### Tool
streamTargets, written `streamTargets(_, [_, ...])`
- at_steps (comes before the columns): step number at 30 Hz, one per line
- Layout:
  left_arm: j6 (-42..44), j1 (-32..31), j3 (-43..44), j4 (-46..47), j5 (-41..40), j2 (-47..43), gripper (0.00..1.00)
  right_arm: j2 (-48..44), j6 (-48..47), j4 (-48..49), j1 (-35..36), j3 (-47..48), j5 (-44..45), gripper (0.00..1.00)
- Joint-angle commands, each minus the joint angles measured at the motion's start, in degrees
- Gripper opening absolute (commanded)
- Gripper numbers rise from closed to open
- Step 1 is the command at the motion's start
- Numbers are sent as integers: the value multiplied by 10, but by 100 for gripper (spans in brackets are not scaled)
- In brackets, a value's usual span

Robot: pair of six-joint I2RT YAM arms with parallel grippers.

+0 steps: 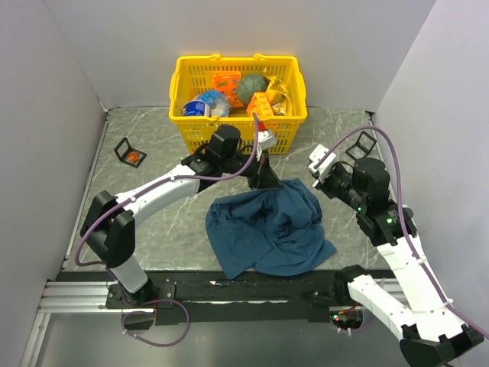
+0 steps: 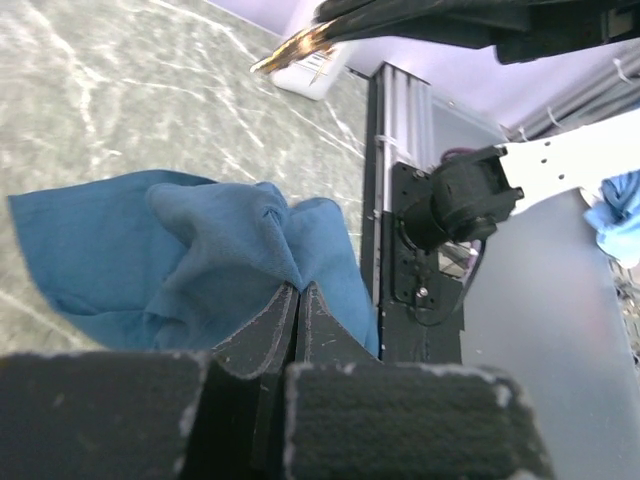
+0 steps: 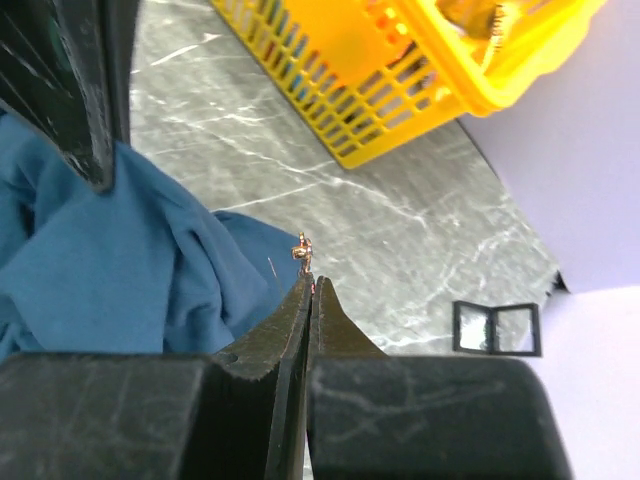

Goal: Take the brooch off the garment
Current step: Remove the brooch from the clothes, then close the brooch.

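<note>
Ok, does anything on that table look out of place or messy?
The blue garment lies crumpled in a heap, one fold pinched by the shut left gripper. A tiny gold trinket, likely the brooch, sits right at the shut right gripper's tips.

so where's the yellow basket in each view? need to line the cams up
Top external: yellow basket at top centre, against the back wall, beyond the cloth.
Left wrist: not in it.
Right wrist: along the top edge, centre to right, cropped by the frame.
Shared landmark: the blue garment, at the centre in top external, left of centre in left wrist, and on the left side in right wrist.
</note>
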Motion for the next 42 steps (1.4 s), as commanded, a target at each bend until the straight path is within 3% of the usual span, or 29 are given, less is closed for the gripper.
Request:
streamTargets(1, [5, 25, 15, 13, -18, -40, 1, -15, 6, 43, 3, -3, 44, 0])
streamTargets(5, [7, 37, 6, 19, -14, -46, 1, -14, 12, 12, -1, 11, 5, 0])
streamTargets(10, [24, 49, 0, 12, -31, -63, 2, -6, 27, -60, -14, 54, -171, 0])
streamTargets(12, [23, 56, -3, 12, -40, -68, 11, 0, 32, -97, -28, 67, -230, 0])
streamTargets(13, [22, 58, -4, 12, -41, -73, 21, 3, 37, -102, -31, 76, -284, 0])
streamTargets(17, [14, 69, -9, 20, -27, -84, 45, 8, 83, -95, -69, 84, -386, 0])
streamTargets(19, [10, 74, -13, 27, -5, -89, 51, 9, 99, -82, -87, 80, -415, 0])
streamTargets(26, [-32, 77, -24, 83, 104, -106, 55, 19, 164, -39, -119, 73, -478, 0])
streamTargets(31, [-51, 77, -17, 106, 153, -115, 55, 22, 246, 34, -150, 69, -519, 0])
streamTargets(37, [-29, 76, 25, 67, 196, -118, 54, 36, 364, 151, -182, 67, -576, 0])
streamTargets(41, [-15, 74, 40, 45, 205, -117, 54, 41, 514, 274, -192, 36, -607, 0])
streamTargets(42, [-21, 73, 39, 53, 212, -116, 54, 42, 543, 344, -206, 20, -615, 0])
